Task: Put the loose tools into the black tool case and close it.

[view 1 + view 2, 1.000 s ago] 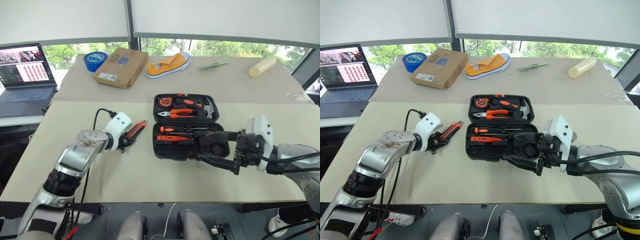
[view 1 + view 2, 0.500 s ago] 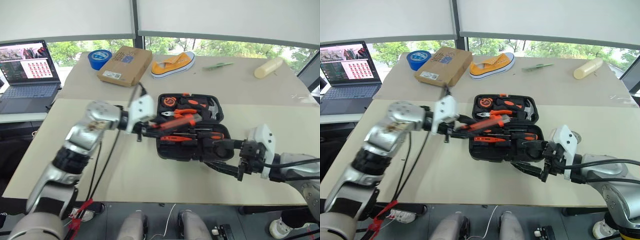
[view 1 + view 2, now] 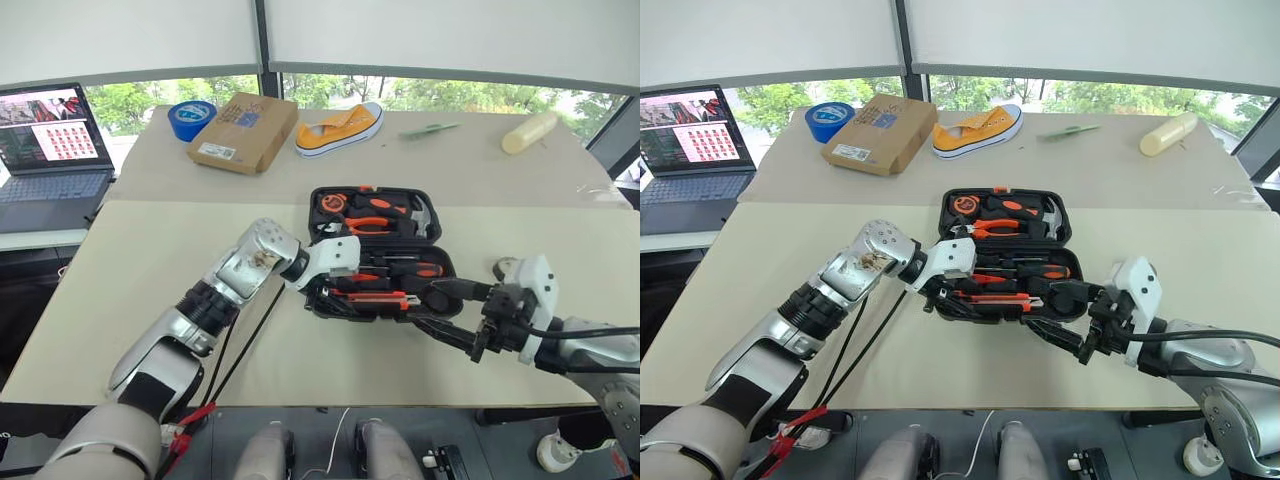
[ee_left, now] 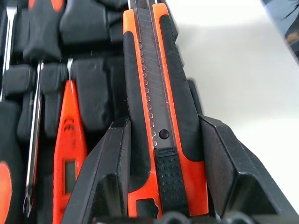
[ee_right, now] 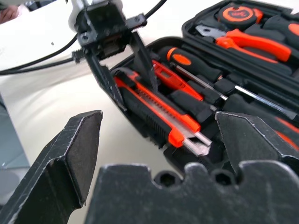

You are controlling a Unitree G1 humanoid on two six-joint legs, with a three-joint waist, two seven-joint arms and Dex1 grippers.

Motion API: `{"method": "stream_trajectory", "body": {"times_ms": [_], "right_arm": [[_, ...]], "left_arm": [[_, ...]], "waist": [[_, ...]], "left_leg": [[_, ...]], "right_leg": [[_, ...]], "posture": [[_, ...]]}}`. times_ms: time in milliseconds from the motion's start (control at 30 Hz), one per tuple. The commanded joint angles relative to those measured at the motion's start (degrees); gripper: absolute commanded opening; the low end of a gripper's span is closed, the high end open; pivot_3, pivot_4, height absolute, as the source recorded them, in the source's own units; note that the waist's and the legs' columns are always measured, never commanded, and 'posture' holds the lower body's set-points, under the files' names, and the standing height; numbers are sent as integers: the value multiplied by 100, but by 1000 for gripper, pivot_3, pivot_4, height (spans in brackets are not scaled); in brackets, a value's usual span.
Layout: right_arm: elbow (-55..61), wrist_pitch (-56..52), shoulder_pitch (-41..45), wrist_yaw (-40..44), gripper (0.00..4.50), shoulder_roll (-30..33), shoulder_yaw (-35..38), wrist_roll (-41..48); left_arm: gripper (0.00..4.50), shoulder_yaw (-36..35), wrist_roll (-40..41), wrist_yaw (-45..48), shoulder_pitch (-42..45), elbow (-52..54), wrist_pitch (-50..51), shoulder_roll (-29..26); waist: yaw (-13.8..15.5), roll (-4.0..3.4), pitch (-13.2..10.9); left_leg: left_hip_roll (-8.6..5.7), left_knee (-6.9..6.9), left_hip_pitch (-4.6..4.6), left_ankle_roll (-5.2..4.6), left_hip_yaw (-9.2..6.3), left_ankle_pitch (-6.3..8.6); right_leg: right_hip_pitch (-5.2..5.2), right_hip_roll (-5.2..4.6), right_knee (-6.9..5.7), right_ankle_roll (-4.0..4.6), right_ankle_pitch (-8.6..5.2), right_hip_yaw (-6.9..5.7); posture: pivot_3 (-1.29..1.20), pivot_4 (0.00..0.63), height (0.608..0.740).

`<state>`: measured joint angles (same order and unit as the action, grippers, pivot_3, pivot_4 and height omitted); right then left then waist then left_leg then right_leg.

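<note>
The black tool case (image 3: pixel 375 250) lies open on the surface (image 3: pixel 150 300), with pliers (image 3: pixel 362 227) and hammer (image 3: pixel 422 213) seated in its lid. A utility knife (image 4: pixel 161 116) is gripped by the left gripper (image 3: pixel 335 290) over the case's near edge. The right gripper (image 3: pixel 445 305) is held wide open beside it.

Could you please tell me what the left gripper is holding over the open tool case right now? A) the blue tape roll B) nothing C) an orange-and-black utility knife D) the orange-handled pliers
C: the left gripper is shut on the orange-and-black utility knife, its fingers clamping both sides, above the front edge of the black tool case.
</note>
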<state>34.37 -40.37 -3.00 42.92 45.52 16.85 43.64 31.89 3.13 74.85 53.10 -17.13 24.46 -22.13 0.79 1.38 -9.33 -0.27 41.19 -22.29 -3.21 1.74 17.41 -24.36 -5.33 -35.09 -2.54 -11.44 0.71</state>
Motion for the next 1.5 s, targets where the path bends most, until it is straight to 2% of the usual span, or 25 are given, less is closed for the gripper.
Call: {"method": "stream_trajectory", "body": {"times_ms": [33,67,133,167,200,233,300,433,567,800,833,867,1067,1233,1500], "right_arm": [[126,79,68,-57,4500,-6,142,54],[120,87,73,-65,4500,-13,122,43],[115,98,86,-79,4500,-25,95,35],[117,103,85,-84,4500,-32,85,32],[121,112,77,-87,4500,-40,74,23],[123,118,72,-85,4500,-44,62,14],[134,134,36,-69,4500,-45,57,3],[108,167,-20,-17,4500,-21,79,-36],[80,196,-16,12,4500,-10,71,-77],[82,227,-8,5,4500,-34,45,-151],[93,232,-18,-1,4500,-41,57,-155],[103,233,-27,-8,4500,-47,69,-156],[48,278,-56,-81,4500,-63,131,-272],[-40,303,-1,-111,4500,-89,107,-348],[-130,305,71,-128,4500,-146,89,-409]], "left_arm": [[1671,-19,-127,39,212,-65,22,73],[1671,-28,-140,61,220,-84,14,89],[2688,-80,-109,108,255,-91,51,120],[2951,-110,-63,159,261,-59,100,119],[3483,-149,14,245,258,12,168,100],[3702,-195,93,332,260,98,255,69],[4432,-324,196,383,266,243,388,39],[4432,-570,324,324,301,419,509,-31],[3392,-544,219,323,201,371,300,-74],[496,-498,144,276,184,231,83,51],[200,-472,116,288,161,208,-16,54],[64,-440,80,299,137,186,-113,48],[64,-53,-295,399,-15,73,-558,-23],[64,287,-859,80,9,-505,-1120,215],[64,140,-933,7,-25,-654,-1226,313]], "waist": [[-4,0,0],[-8,0,0],[-5,0,0],[-4,0,0],[-5,0,0],[-9,0,0],[-10,-1,0],[-8,-1,0],[-4,-1,0],[-3,-1,0],[-5,-1,0],[-7,-1,1],[-4,-1,1],[34,-2,2],[50,-4,4]], "left_leg": [[0,2,0,-1,0,1],[0,2,0,-2,1,1],[1,2,1,-3,1,2],[2,2,1,-3,0,1],[3,2,1,-3,0,1],[3,2,1,-3,0,2],[4,2,1,-4,1,3],[7,4,-1,-4,0,3],[7,5,1,-4,0,3],[5,8,-1,-4,0,3],[5,7,-1,-4,0,3],[5,7,-1,-4,0,3],[5,7,0,-4,1,3],[3,9,9,-6,0,4],[4,17,15,-8,1,5]], "right_leg": [[0,0,0,0,0,0],[1,0,-1,0,0,1],[1,1,-1,0,0,1],[1,1,-1,0,0,0],[1,1,0,0,0,0],[1,1,-1,0,0,0],[1,2,-1,0,0,1],[0,1,-1,0,0,1],[1,2,-2,0,0,1],[1,1,-2,0,0,1],[1,2,-2,0,0,0],[1,2,-2,0,0,0],[1,2,-2,0,0,1],[16,0,1,0,0,-1],[20,-1,4,-1,0,2]], "posture": [[0,150,735],[0,150,735],[0,150,735],[0,150,735],[0,150,735],[0,150,735],[0,150,735],[0,150,735],[0,150,735],[0,150,735],[0,150,735],[0,150,735],[0,150,735],[0,150,735],[0,150,735]]}}
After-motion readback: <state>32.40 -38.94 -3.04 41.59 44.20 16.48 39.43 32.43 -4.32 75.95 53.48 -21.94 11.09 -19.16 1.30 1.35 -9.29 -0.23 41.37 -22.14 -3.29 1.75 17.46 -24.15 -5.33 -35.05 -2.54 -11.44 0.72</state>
